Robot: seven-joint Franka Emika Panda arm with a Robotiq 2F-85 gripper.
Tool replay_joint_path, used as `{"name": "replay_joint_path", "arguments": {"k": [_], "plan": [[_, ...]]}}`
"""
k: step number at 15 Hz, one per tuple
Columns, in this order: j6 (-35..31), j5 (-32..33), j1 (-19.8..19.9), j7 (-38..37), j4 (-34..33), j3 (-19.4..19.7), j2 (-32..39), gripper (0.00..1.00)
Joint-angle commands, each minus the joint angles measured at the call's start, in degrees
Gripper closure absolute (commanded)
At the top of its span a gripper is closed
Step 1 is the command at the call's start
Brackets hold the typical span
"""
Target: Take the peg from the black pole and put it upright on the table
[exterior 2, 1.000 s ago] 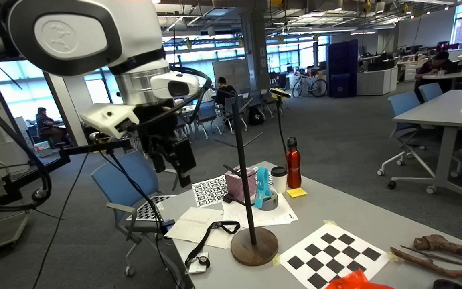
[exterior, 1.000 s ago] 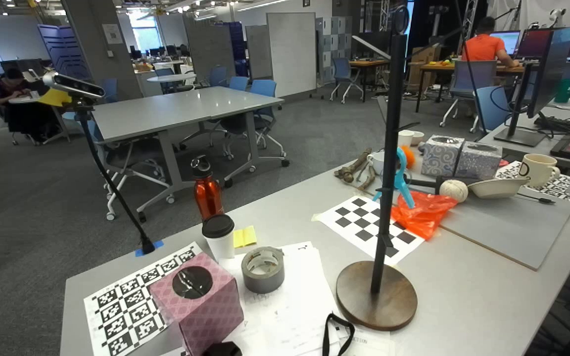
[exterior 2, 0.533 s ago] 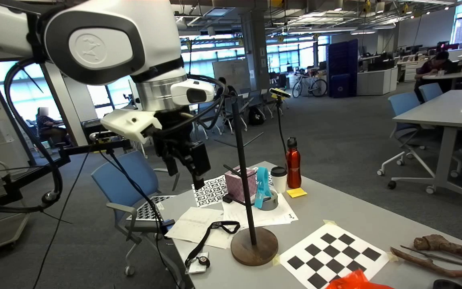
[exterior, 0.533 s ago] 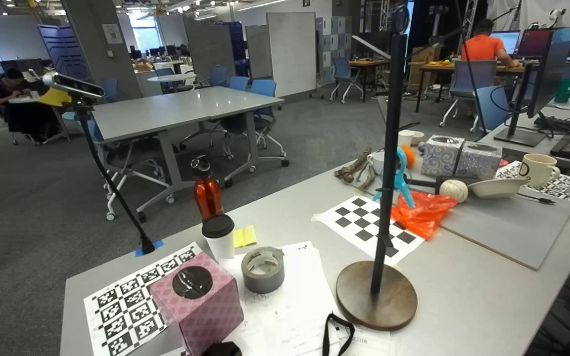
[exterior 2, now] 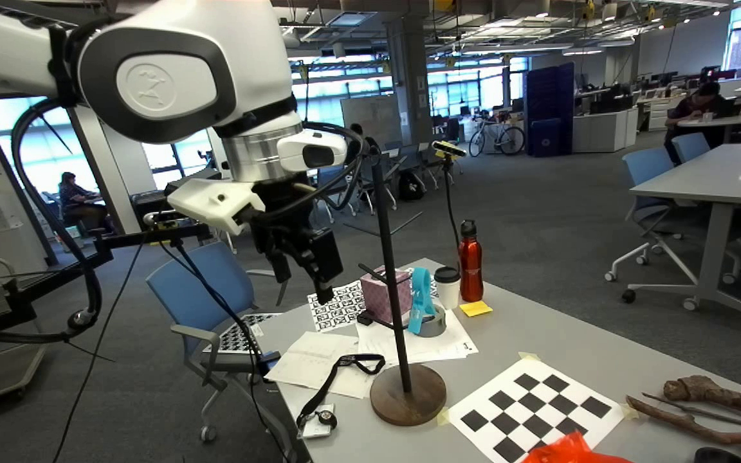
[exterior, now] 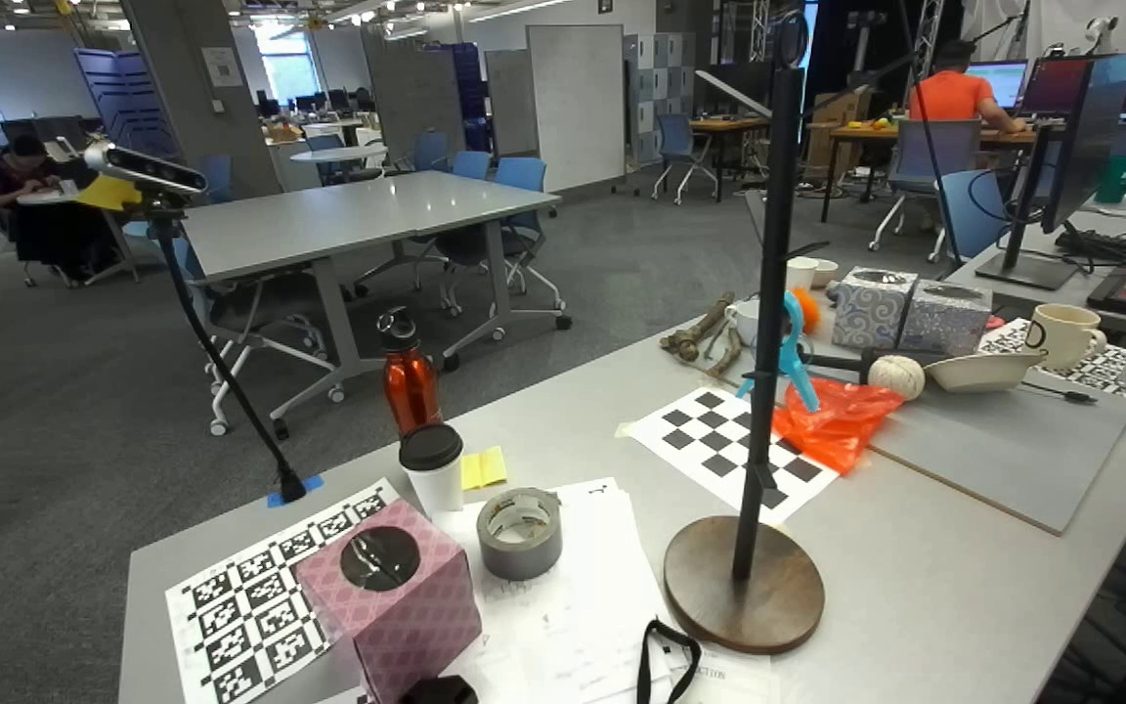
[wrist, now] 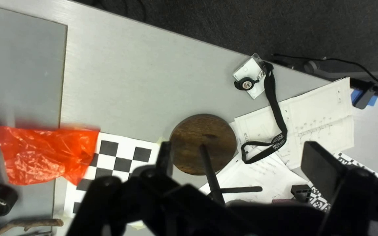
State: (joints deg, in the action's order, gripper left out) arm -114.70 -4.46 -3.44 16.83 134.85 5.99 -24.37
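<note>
- Peg [exterior 2: 419, 305]: smooth cyan plastic, narrow above and splayed at the base; suspended beside the black pole [exterior: 770, 323], above the tabletop [exterior: 925, 548], in both exterior views. Its point of contact cannot be made out.
- Black pole: slender upright rod with thin side branches, rising from a round disc base [wrist: 189, 141] of grained brown wood.
- Pincer [exterior 2: 302, 285]: unclenched, its blocky black fingers spread well apart; in an exterior view it hangs near the pole, apart from it.
- Checkered sheet [exterior: 710, 435]: flat printed paper, taped down between the pole and the far edge of the tabletop in an exterior view.
- Orange bag [wrist: 46, 157]: thin, crinkled, glossy film lying partly over that sheet and partly over a smooth grey board [wrist: 21, 65].
- Twigs [exterior: 690, 342]: knotty, rough-barked, near the same far edge.
- Tape roll [exterior: 522, 564]: dull grey ring resting on loose papers [exterior: 563, 626].
- Pink tissue box [exterior: 402, 611]: lattice-patterned, cuboid, toward the left corner of the tabletop in an exterior view; the dark oval opening does not show its contents.
- Paper cup [exterior: 436, 489]: white, its black lid [exterior: 431, 445] hiding the inside; just beside it, near the far edge, a capped bottle [exterior: 411, 386] of glossy red-orange finish.
- Cream mug [exterior: 1060, 340]: rounded, handled, toward the right edge; its contents cannot be told.
</note>
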Motion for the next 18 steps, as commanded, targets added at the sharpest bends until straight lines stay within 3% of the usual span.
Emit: {"name": "replay_joint_path", "arguments": {"k": [1, 9, 14, 18], "plan": [[-6.4, 0.9, 0.7, 0.6, 1.9, -1.0, 1.5, 0.00], [-16.2, 3.7, 0.8, 2.4, 1.0, -0.7, 8.1, 0.00], [-21.6, 1.6, 0.3, 4.9, -0.5, -0.2, 11.4, 0.00], [-22.3, 2.0, 0.7, 3.2, 0.3, -1.0, 10.8, 0.00]]}}
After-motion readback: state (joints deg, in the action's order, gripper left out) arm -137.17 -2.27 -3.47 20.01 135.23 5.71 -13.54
